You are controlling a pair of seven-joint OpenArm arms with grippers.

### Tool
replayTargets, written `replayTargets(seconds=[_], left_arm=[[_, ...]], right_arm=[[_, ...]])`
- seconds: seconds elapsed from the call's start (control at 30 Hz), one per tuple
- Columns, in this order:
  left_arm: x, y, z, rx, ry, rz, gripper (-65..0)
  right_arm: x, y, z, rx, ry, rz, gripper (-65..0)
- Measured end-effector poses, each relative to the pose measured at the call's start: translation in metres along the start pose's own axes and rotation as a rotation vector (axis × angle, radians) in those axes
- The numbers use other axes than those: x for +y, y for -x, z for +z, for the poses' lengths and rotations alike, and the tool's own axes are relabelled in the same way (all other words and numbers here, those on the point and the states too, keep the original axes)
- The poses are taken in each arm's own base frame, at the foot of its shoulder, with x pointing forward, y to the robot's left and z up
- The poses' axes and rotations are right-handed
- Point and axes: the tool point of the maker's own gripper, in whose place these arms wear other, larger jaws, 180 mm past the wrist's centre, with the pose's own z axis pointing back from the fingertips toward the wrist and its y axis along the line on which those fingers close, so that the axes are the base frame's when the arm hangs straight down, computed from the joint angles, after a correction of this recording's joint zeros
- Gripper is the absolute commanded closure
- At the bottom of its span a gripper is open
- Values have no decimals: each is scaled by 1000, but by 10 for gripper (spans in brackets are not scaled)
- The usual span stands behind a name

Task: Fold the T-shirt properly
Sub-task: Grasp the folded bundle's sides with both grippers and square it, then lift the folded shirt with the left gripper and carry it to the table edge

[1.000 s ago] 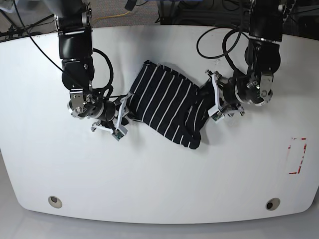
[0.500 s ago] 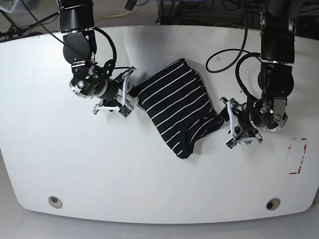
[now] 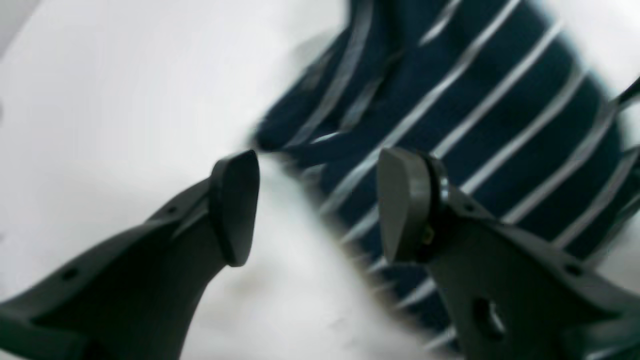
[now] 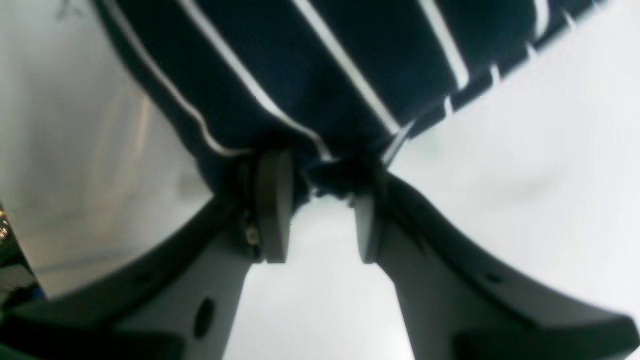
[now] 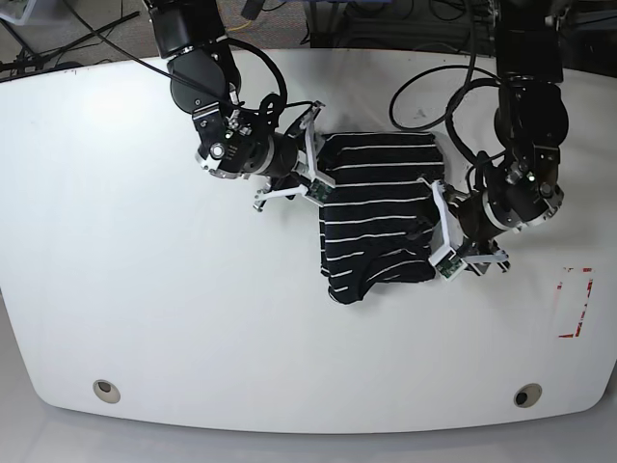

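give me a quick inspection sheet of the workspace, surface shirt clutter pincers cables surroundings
surface: white table with a rounded front edge, two round holes near the front, red tape marks at one side
job's things: T-shirt, black with thin white stripes, bunched into a rough rectangle at mid table, lower edge rumpled, not a neat fold
clutter: nothing seen
pincers: left pincer open, fingers apart at the shirt's edge with no cloth between them; right pincer at the shirt's opposite edge, dark cloth bunched at its fingertips, grip unclear
cables: black cables loop over the table beside the arms
surroundings: more cables and dark gear on the floor behind the table
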Motion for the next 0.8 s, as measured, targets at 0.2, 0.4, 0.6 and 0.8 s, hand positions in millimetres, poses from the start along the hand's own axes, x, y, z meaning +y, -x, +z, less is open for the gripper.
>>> replayTargets(seconds=[0.2,0.4,0.6,0.8], left_arm=[[-25,3,-15,-9,-8,194,-440],[-30,-7,-32,-47,-77,488,-507],[-64,15,-63,108,-93,489,-507],[-81,32,-85,127,-116,412,-507]], right_arm=[[-9,9,5,18,18,-1,-189],[-36,21,17,24,85,-56,-189],[-56,26,27,12,138,-109,-189],[-84,40,45,7,219,-183,-189]])
